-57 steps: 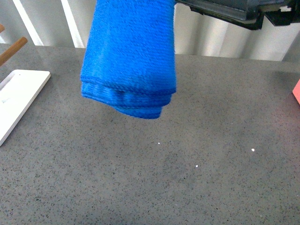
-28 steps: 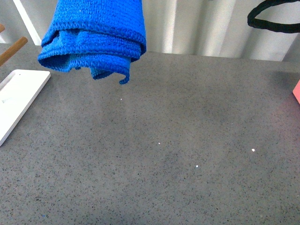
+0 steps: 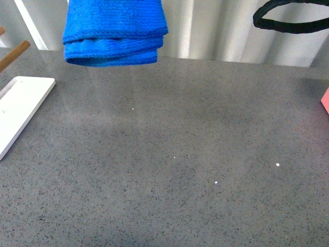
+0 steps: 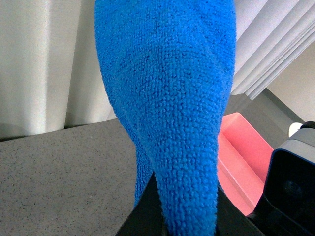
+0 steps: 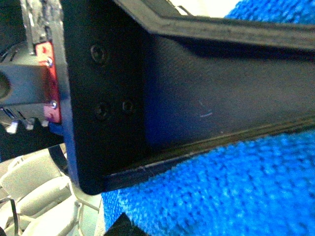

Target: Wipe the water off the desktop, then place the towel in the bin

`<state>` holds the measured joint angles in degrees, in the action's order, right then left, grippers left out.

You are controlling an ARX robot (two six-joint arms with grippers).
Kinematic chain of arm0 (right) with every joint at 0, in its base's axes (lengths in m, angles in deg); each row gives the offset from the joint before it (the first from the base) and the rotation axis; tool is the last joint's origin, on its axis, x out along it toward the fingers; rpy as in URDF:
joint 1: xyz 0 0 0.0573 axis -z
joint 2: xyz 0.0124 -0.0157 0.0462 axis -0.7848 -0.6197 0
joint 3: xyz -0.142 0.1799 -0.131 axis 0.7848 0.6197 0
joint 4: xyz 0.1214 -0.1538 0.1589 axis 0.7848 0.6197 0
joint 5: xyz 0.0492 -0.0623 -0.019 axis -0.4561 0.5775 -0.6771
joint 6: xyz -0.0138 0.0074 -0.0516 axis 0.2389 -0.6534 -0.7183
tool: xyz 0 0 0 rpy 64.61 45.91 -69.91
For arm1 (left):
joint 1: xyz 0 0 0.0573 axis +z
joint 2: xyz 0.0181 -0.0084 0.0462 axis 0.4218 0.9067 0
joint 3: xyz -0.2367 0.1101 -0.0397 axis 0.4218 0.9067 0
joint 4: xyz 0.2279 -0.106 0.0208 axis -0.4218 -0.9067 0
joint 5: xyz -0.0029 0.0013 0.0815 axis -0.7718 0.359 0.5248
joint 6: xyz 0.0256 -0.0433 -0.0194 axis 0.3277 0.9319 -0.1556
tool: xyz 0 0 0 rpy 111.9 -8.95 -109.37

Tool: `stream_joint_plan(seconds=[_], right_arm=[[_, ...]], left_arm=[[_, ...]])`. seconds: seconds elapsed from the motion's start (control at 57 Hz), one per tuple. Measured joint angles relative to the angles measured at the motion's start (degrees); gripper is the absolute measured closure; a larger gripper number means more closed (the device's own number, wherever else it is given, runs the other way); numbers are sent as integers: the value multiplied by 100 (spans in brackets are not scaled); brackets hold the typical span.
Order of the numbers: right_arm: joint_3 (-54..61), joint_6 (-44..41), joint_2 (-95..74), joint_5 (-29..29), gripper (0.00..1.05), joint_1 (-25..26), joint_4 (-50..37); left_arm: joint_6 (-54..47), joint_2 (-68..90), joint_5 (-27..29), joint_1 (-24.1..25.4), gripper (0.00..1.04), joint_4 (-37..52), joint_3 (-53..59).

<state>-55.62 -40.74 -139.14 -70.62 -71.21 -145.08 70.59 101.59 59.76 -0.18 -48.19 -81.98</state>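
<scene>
**Towel and fingers.** The towel (image 3: 115, 32) hangs folded in layers, high at the left of the front view. It is lifted off the worktop (image 3: 180, 154), and its lowest fold shows in line with the far edge. In the left wrist view the towel (image 4: 167, 98) fills the middle and narrows to a tip between the left fingers (image 4: 145, 221). These dark fingers are drawn in against the tip on both sides and grip it. In the right wrist view one black slab of the right fingers (image 5: 197, 93) spans the picture, with blue cloth (image 5: 236, 187) lying along its edge and beyond it. How far these fingers are apart, and whether they grip the cloth, cannot be told.

**Edges and open room.** The far edge of the worktop meets a white pleated curtain (image 3: 216, 31). A white tray (image 3: 20, 105) lies flat at the left edge, with a wooden rod (image 3: 13, 55) behind it. A black cable (image 3: 290, 23) loops at the upper right. A pink open container (image 4: 243, 157) sits at the right edge of the worktop. In the left wrist view a grey-and-black housing (image 4: 290, 187) stands just beside this container. The widest stretch of open worktop runs from the centre to the right front, marked by a few white specks (image 3: 277, 164).
</scene>
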Motion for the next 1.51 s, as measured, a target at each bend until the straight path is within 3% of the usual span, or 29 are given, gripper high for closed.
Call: stream_joint_plan(seconds=[0.158, 0.211, 0.632, 0.947, 1.035, 1.07, 1.123, 1.158, 1.281, 1.421, 1.491, 1.509], right_arm=[[66, -245, 175, 44, 98, 7, 435], [94, -304, 238, 48, 98, 7, 514], [127, -527, 334, 101, 99, 11, 678], [203, -638, 411, 140, 99, 20, 852], [243, -627, 413, 146, 99, 24, 833], [247, -629, 413, 155, 99, 22, 850], [282, -634, 413, 85, 99, 0, 892], [304, -636, 413, 59, 99, -28, 916], [326, -645, 428, 98, 99, -2, 918], [326, -647, 433, 160, 99, 31, 918], [326, -651, 433, 157, 99, 22, 916], [326, -651, 433, 153, 99, 22, 916]], left_arm=[[0, 4, -20, -9, 73, 0, 0], [0, 4, -42, -15, 62, 0, 0], [15, 24, 37, -24, 5, -2, 0], [9, 39, 20, -22, 7, 0, 2], [-455, -11, 1650, -164, 17, 815, 363], [-852, -155, 2785, -177, 25, 1397, 798], [-1078, -450, 3659, -116, 35, 1869, 1351], [-1193, -627, 3952, -81, 40, 2031, 1633], [-1449, -1322, 4017, 319, 60, 2389, 2586], [-1532, -1856, 3755, 802, 83, 2612, 3545], [-1556, -2258, 3453, 997, 101, 2708, 4105], [-1567, -2347, 3370, 1029, 101, 2723, 4197]])
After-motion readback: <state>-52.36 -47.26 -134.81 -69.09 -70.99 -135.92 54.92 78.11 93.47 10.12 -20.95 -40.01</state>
